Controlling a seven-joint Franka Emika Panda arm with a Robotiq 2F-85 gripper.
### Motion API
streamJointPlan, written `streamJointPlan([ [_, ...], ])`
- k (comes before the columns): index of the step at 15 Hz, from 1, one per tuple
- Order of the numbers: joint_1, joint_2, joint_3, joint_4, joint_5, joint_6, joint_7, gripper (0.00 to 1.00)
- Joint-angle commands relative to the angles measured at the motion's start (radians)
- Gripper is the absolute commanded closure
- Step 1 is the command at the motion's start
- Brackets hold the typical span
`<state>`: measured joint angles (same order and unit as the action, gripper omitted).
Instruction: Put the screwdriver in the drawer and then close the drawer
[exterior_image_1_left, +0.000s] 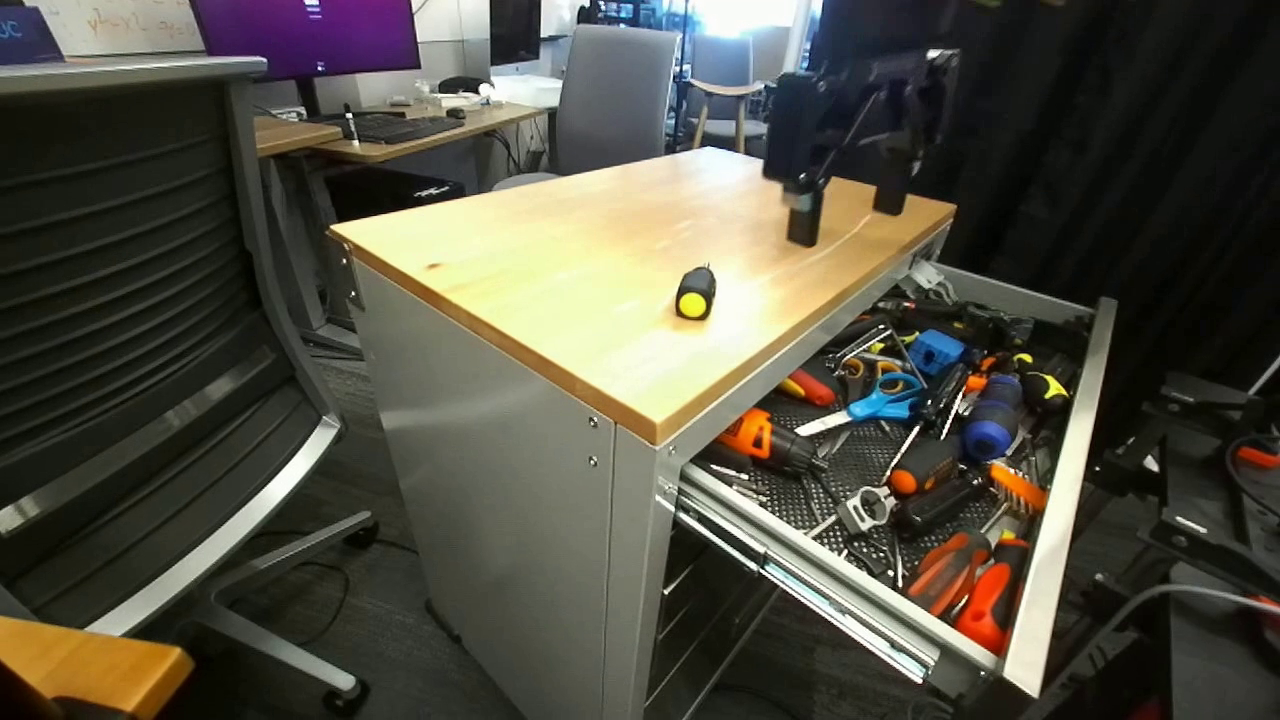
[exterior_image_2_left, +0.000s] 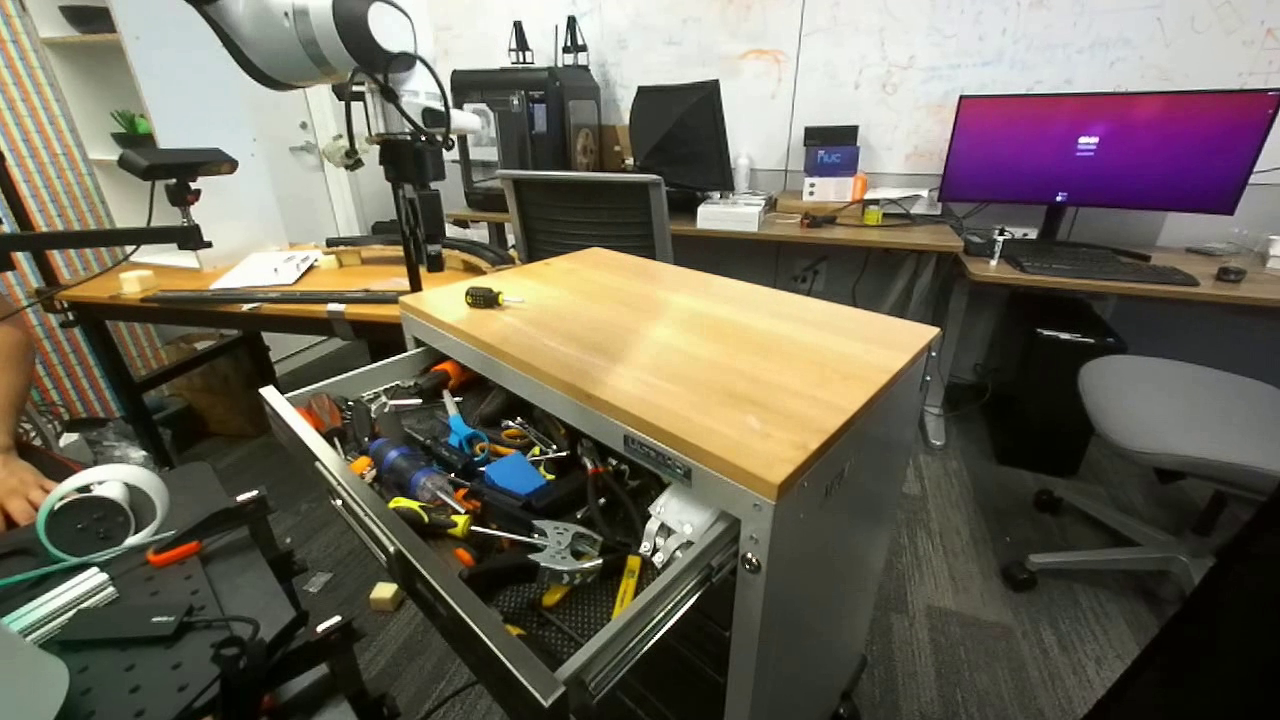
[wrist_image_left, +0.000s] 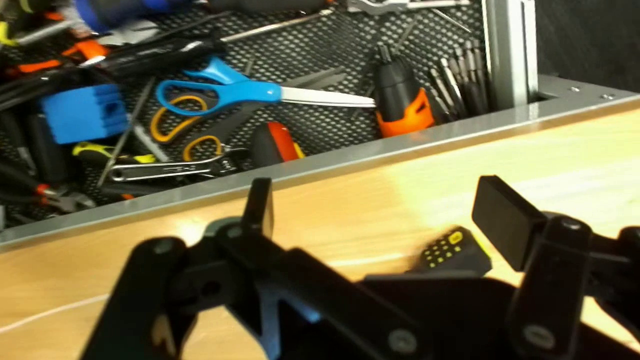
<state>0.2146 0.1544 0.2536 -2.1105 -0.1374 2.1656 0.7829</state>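
Toward six o'clock in the wrist view, the Robotiq gripper (wrist_image_left: 384, 212) stands with its jaws spread wide, gripping nothing. Lower down, at four o'clock from the middle of the gap, the stubby black-and-yellow screwdriver (wrist_image_left: 454, 252) lies untouched on the wooden tabletop (wrist_image_left: 565, 160). Beyond, between ten and eleven o'clock, blue-handled scissors (wrist_image_left: 265, 92) overlap an amber-handled pair (wrist_image_left: 240, 117) in the grey metal drawer (exterior_image_1_left: 1061, 500), pulled out in both exterior views.

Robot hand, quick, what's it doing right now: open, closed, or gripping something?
Hand: open, fingers apart and holding nothing; the screwdriver lies on the wood top.
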Motion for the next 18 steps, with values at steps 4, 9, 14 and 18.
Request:
streamJointPlan([
  [4, 0.135, 0.276, -0.102, 0.229, -0.11, 0.2, 0.274, 0.0],
  [9, 0.204, 0.352, -0.221, 0.314, -0.199, 0.218, 0.427, 0.25],
  [14, 0.178, 0.369, -0.213, 0.31, -0.146, 0.207, 0.402, 0.58],
  [18, 0.153, 0.321, -0.172, 0.274, -0.082, 0.158, 0.292, 0.88],
])
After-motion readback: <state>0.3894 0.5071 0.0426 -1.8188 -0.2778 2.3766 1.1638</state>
